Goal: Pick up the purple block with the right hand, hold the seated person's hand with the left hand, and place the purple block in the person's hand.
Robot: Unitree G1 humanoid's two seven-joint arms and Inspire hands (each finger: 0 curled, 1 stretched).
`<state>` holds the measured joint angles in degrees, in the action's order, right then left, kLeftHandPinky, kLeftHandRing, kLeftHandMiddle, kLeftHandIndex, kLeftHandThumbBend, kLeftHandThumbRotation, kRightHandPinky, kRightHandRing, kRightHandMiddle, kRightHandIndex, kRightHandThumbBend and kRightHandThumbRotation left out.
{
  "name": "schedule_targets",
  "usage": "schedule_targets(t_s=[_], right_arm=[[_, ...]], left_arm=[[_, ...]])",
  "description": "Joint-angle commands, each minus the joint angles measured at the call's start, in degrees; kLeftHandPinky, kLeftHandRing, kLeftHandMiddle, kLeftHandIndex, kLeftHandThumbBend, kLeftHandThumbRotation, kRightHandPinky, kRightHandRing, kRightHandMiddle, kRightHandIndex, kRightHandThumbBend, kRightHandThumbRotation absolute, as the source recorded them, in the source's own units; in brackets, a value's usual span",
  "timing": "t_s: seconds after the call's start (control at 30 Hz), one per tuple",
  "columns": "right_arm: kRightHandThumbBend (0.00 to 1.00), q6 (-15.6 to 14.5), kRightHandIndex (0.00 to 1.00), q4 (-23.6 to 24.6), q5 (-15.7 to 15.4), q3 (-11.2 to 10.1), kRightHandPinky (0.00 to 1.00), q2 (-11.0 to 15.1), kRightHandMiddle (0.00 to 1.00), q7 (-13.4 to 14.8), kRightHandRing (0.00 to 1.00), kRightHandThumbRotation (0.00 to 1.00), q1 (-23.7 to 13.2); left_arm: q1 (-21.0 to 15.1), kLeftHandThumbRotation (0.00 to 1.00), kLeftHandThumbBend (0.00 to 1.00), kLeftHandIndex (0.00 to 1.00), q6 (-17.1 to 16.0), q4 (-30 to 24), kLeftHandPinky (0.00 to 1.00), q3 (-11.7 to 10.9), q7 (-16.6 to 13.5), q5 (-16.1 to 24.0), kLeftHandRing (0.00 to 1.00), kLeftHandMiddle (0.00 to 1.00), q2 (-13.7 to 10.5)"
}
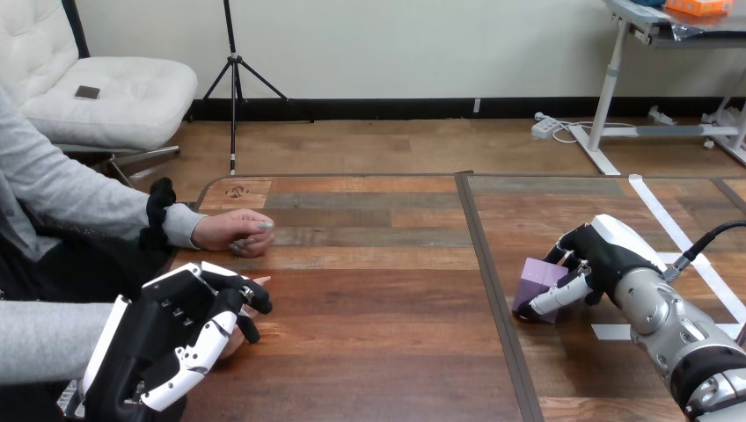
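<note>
Purple cube-shaped block (537, 280) sits on the wooden table (369, 343) at 4 o'clock, pinched by the right hand (607, 255). At 8 o'clock, the left hand (167, 338) curls round the person's nearer hand (232, 341). A shallow pinch risks slippage during the lift.

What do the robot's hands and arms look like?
Both the left hand and the right hand are black, with white shells on their backs and black-and-white jointed fingers. The right forearm is a round silver tube with a dark band.

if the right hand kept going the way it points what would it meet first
The purple block: the right hand points left at it, and its fingers curl round it, so there looks to be no gap.
</note>
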<state>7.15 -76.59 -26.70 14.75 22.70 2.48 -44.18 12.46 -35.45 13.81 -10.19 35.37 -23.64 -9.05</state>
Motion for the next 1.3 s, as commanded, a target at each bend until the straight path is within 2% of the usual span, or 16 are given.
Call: schedule_targets(t_s=[0.0, 0.37, 0.6, 0.8, 0.97, 1.27], right_arm=[[0.81, 1.1, 0.46, 1.29, 0.16, -0.12, 0.35, 0.03, 0.47, 1.3, 0.42, 0.0, -2.24], [0.83, 1.32, 0.46, 1.34, 0.6, -0.53, 0.37, -0.01, 0.47, 1.28, 0.43, 0.0, -2.31], [0.83, 2.1, 0.46, 1.41, 0.85, -0.79, 0.37, 0.06, 0.47, 1.6, 0.43, 0.0, -2.16], [0.82, 3.41, 0.46, 1.9, 1.64, -1.45, 0.38, 0.09, 0.47, 1.48, 0.44, 0.0, -2.1], [0.82, 5.07, 0.46, 2.08, 2.37, -1.79, 0.38, 0.21, 0.47, 2.0, 0.43, 0.0, -1.79], [0.81, 8.28, 0.47, 2.66, 3.1, -2.22, 0.39, 0.61, 0.47, 2.93, 0.44, 0.0, -1.09]], left_arm=[[-2.01, 0.0, 0.0, 0.44, 0.2, -2.99, 0.34, -0.06, -0.17, -0.06, 0.55, 0.54, -0.75], [-2.21, 0.0, 0.0, 0.45, -0.84, -2.61, 0.33, -0.14, -0.65, 0.38, 0.53, 0.54, -0.3], [-1.71, 0.0, 0.01, 0.44, -0.51, -3.39, 0.33, 0.03, -1.97, 1.48, 0.52, 0.53, -0.13], [-1.64, 0.0, 0.13, 0.44, -1.24, -3.54, 0.35, -0.05, -2.9, 2.78, 0.53, 0.53, -0.32], [-2.05, 0.0, 0.16, 0.44, -1.99, -2.9, 0.35, -0.37, -2.65, 2.58, 0.51, 0.53, -0.66], [-3.18, 0.0, 0.22, 0.45, -2.8, -1.12, 0.33, -1.5, -0.96, -0.18, 0.49, 0.51, -0.96]])
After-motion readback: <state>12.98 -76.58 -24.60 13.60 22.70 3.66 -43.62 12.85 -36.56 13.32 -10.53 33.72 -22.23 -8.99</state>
